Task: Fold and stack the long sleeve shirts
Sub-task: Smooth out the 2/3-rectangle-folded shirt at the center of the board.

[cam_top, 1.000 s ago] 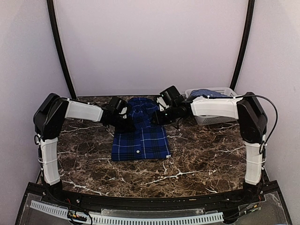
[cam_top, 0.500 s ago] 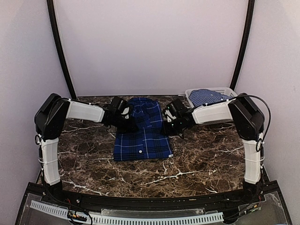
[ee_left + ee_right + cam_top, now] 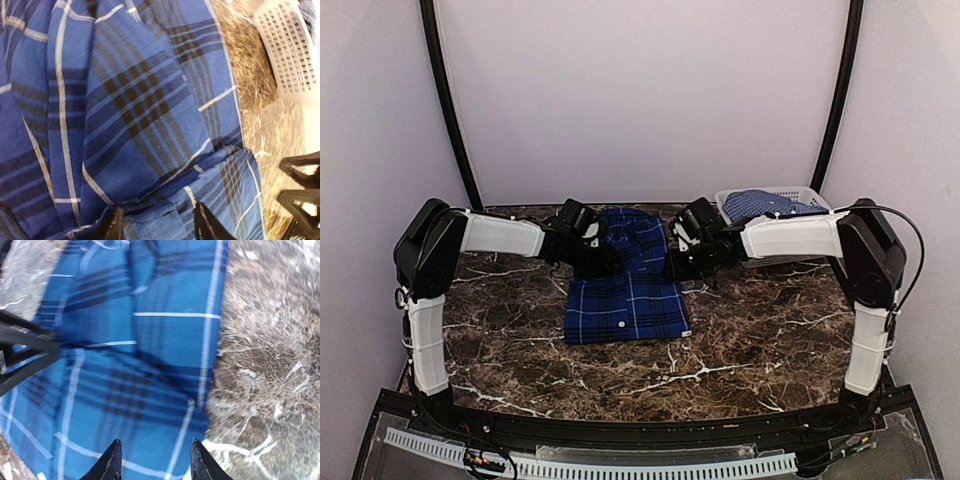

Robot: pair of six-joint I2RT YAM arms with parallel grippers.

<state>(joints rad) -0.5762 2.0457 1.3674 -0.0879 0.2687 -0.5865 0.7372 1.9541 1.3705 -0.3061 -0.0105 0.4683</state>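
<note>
At the centre of the counter (image 3: 750, 330), the dark plaid shirt (image 3: 625, 290) is lying folded, with the left gripper (image 3: 160, 225) and right gripper (image 3: 156, 460) hovering open-jawed and empty over its middle and right side edge respectively; both should probably be adjusting the fold further before reaching for the lighter shirt (image 3: 760, 205) in the basket (image 3: 802, 190).

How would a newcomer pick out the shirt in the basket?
At the far right corner of the marble table sits a pale lattice basket. The lighter blue shirt heaped inside has a fine check, unlike the dark plaid shirt lying flat mid-table.
</note>
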